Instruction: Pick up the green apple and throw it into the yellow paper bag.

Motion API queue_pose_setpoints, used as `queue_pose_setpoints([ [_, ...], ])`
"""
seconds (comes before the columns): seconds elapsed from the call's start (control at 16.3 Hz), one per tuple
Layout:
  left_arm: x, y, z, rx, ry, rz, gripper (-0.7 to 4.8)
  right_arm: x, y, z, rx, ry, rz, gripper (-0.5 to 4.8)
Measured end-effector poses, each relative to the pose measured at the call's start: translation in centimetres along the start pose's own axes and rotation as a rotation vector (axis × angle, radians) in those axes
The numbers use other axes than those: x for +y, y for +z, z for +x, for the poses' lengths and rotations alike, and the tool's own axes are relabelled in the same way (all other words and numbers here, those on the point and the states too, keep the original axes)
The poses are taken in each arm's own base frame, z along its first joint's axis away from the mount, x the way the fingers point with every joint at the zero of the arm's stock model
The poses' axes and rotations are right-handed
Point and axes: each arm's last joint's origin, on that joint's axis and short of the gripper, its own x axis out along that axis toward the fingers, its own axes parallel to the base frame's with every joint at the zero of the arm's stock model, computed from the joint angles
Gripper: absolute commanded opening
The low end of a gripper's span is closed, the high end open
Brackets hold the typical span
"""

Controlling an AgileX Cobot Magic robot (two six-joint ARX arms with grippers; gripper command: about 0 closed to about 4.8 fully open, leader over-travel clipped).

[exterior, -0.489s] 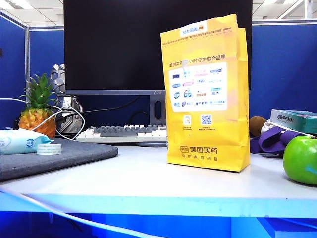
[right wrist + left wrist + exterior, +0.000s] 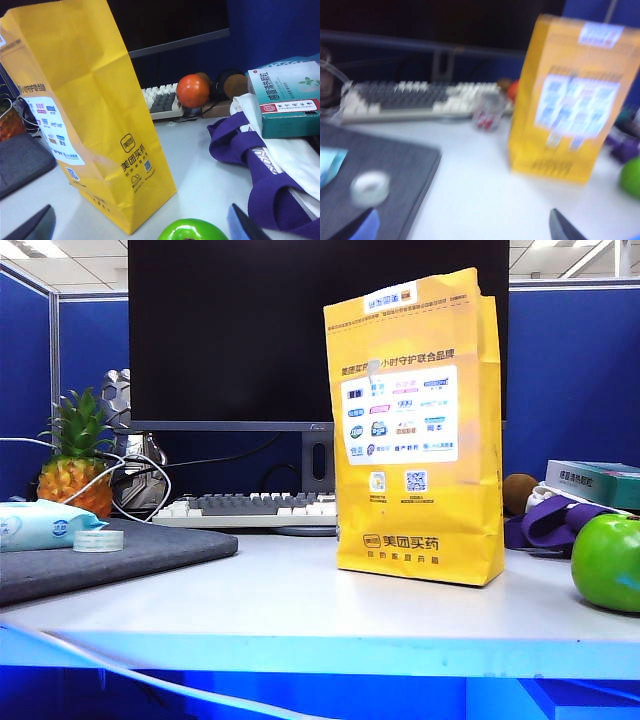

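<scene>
Dark fingertips of the right tool [image 2: 142, 225] spread wide, empty, green apple [image 2: 192, 230] on the worktop [image 2: 210, 175] between them. Left tool [image 2: 462, 227] also spread apart, empty, blurred. Yellow paper bag [image 2: 415, 430] upright beside the apple [image 2: 607, 562], apart from it.

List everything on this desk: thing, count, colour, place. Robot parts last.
green apple: one, bright green, right table edge.
yellow paper bag: one, yellow, upright mid-table.
monitor: one, black, behind bag.
keyboard: one, grey and white, under monitor.
pineapple: one, orange with green crown, far left.
wipes pack: one, pale blue, on mat.
tape roll: one, clear, on mat.
mat: one, dark grey, left.
box: one, teal and white, right, on cloth.
cloth: one, purple, right.
orange fruit: one, behind bag.
left pincer: dark fingertips only, open.
right pincer: fingertips only, open, apple between them.
</scene>
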Motion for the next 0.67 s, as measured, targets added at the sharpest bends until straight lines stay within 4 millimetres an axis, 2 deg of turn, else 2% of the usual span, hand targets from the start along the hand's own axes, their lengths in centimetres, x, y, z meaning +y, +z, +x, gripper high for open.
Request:
queue_pose_setpoints([
  [0.24, -0.6, 3.4, -0.4, -0.083, 0.019, -0.037, 4.79, -0.2, -0.6, 0.0, 0.057, -0.039, 0.020, 4.79],
  [0.37, -0.6, 5.2, 0.4, -0.032, 0.013, -0.082, 4.79, -0.4, -0.8, -0.1, 0.082, -0.086, 0.039, 4.79],
  [0.49, -0.5, 7.0, 1.8, 0.028, -0.027, -0.103, 4.79, 0.0, 0.6, -0.4, 0.089, -0.104, 0.038, 4.79],
  [0.61, -0.1, 9.8, 4.6, 0.109, -0.111, -0.091, 4.79, 1.1, 4.6, -1.0, -0.027, -0.123, 0.009, 4.79],
  [0.67, 0.2, 10.8, 5.8, 0.134, -0.147, -0.073, 4.79, 1.2, 5.5, -0.9, -0.040, -0.140, 0.001, 4.79],
])
